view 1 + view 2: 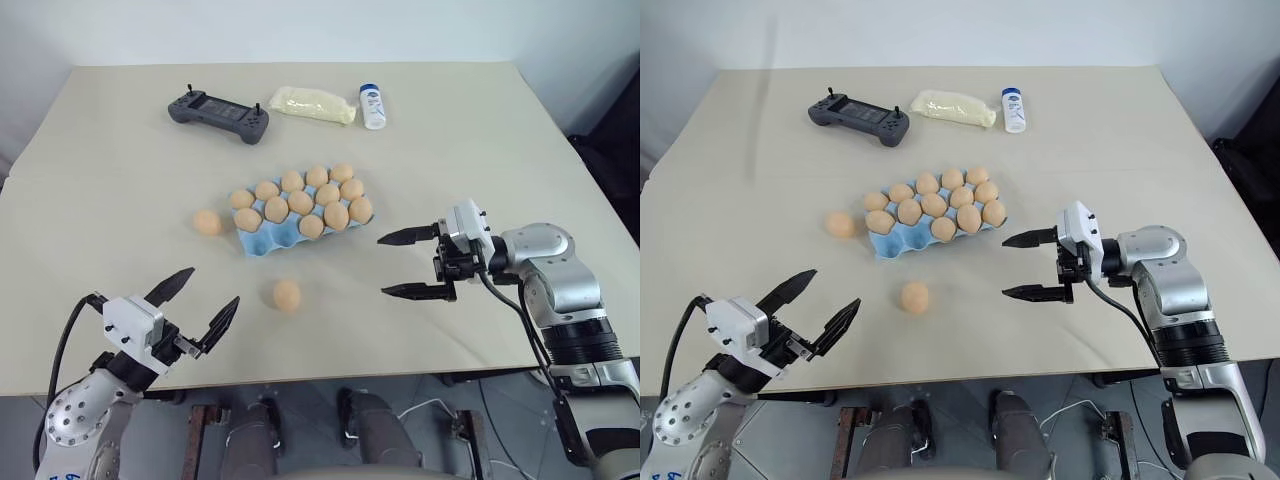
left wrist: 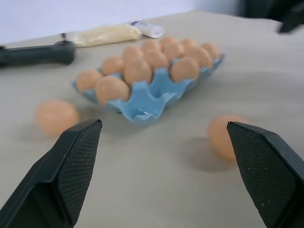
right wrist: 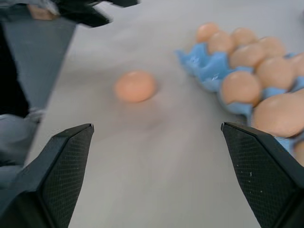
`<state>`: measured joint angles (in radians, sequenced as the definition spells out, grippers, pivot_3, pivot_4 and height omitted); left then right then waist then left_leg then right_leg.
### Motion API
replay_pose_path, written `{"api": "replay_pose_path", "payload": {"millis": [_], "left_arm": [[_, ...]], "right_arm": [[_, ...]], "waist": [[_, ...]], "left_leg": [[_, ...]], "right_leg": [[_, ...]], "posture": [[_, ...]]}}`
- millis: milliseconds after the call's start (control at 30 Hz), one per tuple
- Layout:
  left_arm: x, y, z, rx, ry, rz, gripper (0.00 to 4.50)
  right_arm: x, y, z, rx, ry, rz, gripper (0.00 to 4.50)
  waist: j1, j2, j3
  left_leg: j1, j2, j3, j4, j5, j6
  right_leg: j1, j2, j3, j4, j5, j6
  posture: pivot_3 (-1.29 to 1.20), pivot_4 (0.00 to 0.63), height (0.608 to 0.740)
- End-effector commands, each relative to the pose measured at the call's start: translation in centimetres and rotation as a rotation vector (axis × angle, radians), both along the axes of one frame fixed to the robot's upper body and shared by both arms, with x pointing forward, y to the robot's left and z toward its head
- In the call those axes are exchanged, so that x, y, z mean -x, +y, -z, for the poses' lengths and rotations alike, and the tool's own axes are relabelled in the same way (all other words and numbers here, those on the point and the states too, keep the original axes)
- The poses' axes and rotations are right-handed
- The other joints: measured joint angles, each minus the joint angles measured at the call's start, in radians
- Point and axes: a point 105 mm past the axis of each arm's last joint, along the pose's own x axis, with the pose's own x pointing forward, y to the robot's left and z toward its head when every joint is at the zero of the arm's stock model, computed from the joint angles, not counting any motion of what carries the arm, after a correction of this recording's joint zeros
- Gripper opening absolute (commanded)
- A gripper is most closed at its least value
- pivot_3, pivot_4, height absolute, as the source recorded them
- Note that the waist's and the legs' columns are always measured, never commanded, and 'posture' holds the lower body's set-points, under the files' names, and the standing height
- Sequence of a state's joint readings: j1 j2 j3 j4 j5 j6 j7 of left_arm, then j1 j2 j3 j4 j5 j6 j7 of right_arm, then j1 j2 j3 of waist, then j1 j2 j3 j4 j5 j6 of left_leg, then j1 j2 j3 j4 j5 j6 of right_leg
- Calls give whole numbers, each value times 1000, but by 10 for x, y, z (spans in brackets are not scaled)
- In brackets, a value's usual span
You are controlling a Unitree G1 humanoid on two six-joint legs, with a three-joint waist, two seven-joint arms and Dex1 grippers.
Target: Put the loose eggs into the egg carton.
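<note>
The light blue egg carton (image 1: 262,243) lies mid-table, most of its cups filled with tan eggs; the cups at its near left end are empty. Two loose eggs rest on the table: one (image 1: 207,222) just left of the carton, another (image 1: 286,294) in front of it. My left gripper (image 1: 200,303) hovers open and empty near the front edge, left of the nearer egg. To the right of the carton my right gripper (image 1: 398,264) is open and empty, pointing left toward it. The right wrist view shows the nearer egg (image 3: 135,86) beside the carton (image 3: 209,66).
A black handheld controller (image 1: 218,115), a pale yellow bag (image 1: 312,105) and a small white bottle (image 1: 373,106) sit along the far side of the table. The table's front edge (image 1: 330,375) runs close under my left gripper.
</note>
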<state>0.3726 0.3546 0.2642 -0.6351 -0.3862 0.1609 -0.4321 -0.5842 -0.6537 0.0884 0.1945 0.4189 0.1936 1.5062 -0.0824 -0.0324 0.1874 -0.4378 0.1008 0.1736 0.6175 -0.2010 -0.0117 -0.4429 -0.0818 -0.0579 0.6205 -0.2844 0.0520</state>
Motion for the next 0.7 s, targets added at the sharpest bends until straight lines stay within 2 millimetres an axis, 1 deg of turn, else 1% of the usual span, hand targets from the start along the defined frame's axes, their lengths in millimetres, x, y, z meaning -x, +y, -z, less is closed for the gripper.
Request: {"api": "replay_pose_path", "payload": {"millis": [33, 167, 267, 400, 567, 700], "left_arm": [[2, -21, -11, -6, -10, -18, 4500], [-1, -35, -13, -23, 18, -4, 4500], [-3, -47, -9, -64, 65, 33, 4500], [-7, -55, -4, -109, 118, 66, 4500], [-20, -65, 1, -159, 180, 104, 4500], [-30, -71, -2, -185, 210, 129, 4500]], "right_arm": [[5, 0, -6, 35, -20, -107, 4492], [2, 5, -6, 43, -20, -134, 4492], [-1, 10, -8, 37, -24, -145, 4492], [-1, 15, -9, 28, -27, -150, 4492], [3, 17, -9, 19, -25, -150, 4492], [4, 17, -10, 14, -30, -138, 4492]], "waist": [[-1, 0, 0], [-1, 0, 0], [-1, 0, 0], [1, 0, 0], [5, 0, 0], [11, 0, 0]], "left_leg": [[0, -1, 0, 0, 0, 0], [0, -2, -4, 4, 0, 0], [0, -4, -10, 5, 0, 0], [0, -4, -11, 5, 0, 0], [0, -4, -11, 5, 0, 0], [0, -4, -11, 5, 0, 0]], "right_leg": [[0, 0, 0, 0, 0, 0], [0, 3, 4, -1, 3, -1], [0, 4, 6, 0, 4, -2], [0, 5, 6, 0, 4, -2], [0, 5, 6, 0, 4, -2], [0, 5, 6, 0, 5, -2]], "posture": [[0, 150, 740], [0, 150, 740], [0, 150, 740], [0, 150, 740], [0, 150, 740], [0, 150, 740]]}}
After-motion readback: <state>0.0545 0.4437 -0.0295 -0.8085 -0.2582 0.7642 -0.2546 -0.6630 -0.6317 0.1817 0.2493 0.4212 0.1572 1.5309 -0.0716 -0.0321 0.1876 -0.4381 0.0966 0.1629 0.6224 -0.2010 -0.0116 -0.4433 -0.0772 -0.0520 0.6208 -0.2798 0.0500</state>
